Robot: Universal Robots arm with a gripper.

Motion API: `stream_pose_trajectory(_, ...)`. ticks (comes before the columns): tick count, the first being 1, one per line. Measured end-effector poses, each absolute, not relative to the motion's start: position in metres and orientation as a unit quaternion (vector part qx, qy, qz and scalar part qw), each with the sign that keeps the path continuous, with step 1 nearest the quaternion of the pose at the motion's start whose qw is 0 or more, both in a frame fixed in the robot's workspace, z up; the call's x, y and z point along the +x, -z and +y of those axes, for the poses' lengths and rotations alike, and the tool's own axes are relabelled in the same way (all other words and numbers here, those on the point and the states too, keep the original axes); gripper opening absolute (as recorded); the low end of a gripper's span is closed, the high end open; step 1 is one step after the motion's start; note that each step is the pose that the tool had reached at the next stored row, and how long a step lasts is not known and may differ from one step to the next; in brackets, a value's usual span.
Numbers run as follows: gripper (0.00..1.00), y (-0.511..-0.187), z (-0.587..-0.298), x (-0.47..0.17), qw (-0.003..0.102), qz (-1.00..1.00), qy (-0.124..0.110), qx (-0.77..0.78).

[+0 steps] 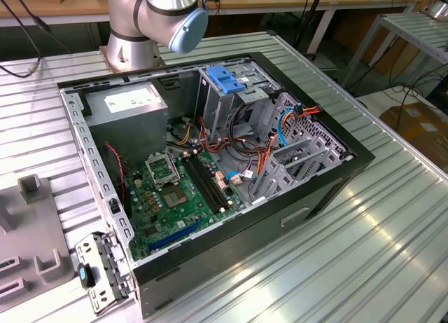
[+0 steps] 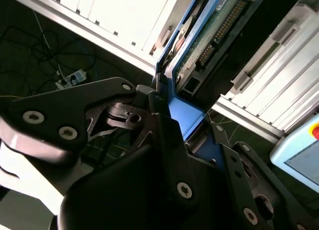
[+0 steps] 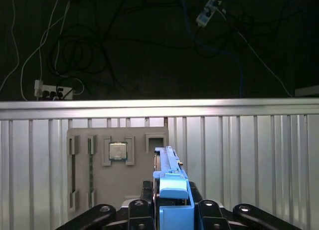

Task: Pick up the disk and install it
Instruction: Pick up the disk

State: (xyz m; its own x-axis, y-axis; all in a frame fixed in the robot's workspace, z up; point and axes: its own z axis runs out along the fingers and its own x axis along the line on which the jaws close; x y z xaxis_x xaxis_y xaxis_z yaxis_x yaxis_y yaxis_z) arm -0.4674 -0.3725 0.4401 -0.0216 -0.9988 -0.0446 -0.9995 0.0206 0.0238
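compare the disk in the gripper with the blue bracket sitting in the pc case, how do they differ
The disk is clamped in the gripper; the blue bracket sits free at the top of the drive cage inside the case. The disk's blue frame carries a drive, with its green circuit board and connector showing in the second wrist view; the bracket looks bare. Both have blue plastic parts.

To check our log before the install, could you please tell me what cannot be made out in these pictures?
- The disk, first wrist view: it is edge-on, so its label is hidden; the gripper covers its near end.
- The disk, second wrist view: its far end is cut off by the picture's edge.
- The arm, exterior view: it is cut off by the edge, so the disk's distance from the computer case is unknown.
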Motion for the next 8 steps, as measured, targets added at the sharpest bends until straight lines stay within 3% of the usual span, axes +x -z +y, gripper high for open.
stream_pose_trajectory(8, 0.37, -0.451, -0.373, -0.467, 0.006, 0.714, -0.026, -0.699)
